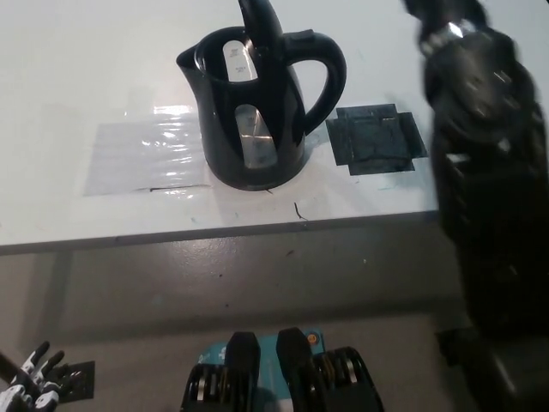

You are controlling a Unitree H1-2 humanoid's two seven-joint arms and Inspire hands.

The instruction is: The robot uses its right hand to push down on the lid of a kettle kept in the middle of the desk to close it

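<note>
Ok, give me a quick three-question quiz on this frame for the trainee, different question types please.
1. True or false: the kettle lid is already shut.
2. Multiple choice: the black tape patch on the desk lies (A) on the kettle's handle side, (B) on its spout side, (C) under the kettle.
3. Fill in: the white left robot hand hangs low at the picture's lower ____, below the desk edge.

Key:
1. False. The lid stands upright and the kettle's mouth is open.
2. A.
3. Left. The black right arm reaches over the desk's right side; its robot hand is cut off at the top edge.
</note>
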